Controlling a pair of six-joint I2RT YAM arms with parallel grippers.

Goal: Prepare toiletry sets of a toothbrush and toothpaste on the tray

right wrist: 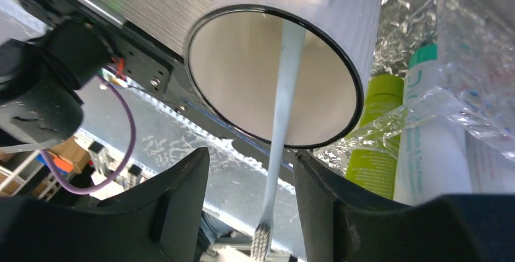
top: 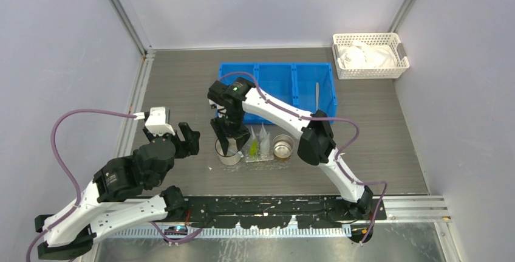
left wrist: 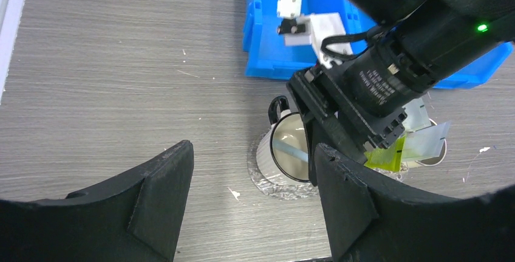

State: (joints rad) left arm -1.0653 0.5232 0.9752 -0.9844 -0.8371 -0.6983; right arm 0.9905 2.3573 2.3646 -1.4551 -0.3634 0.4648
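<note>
Right pincer point(right wrist: 250, 158) hung over the white, black-rimmed mug point(right wrist: 243, 79), jaws apart. The pale blue toothbrush point(right wrist: 285, 92) stood in the mug. Its handle ran up between the two fingers, and neither finger pressed on it. Bristle end was nearest the wrist camera.

Left pincer point(left wrist: 254, 152) was wide open with nothing between its fingers. It sat well above the grey wood-grain table point(top: 182, 79), to the left of the mug and apart from it.

Small clear plastic tray point(top: 258, 159) lay just right of the mug, at the near middle of the table. Clear-wrapped toiletry packets point(top: 253, 145) stood upright in it. One had green contents, and the one beside it was white with a teal cap, as seen from the right wrist. Crinkled clear plastic showed under the mug's base; could not tell whether that was a tray recess.

A round shiny cup point(top: 282, 146) stood against the tray's right side. Blue three-compartment bin point(top: 276, 82) sat behind them, and the white lattice basket point(top: 370, 55) was at the far right corner.
</note>
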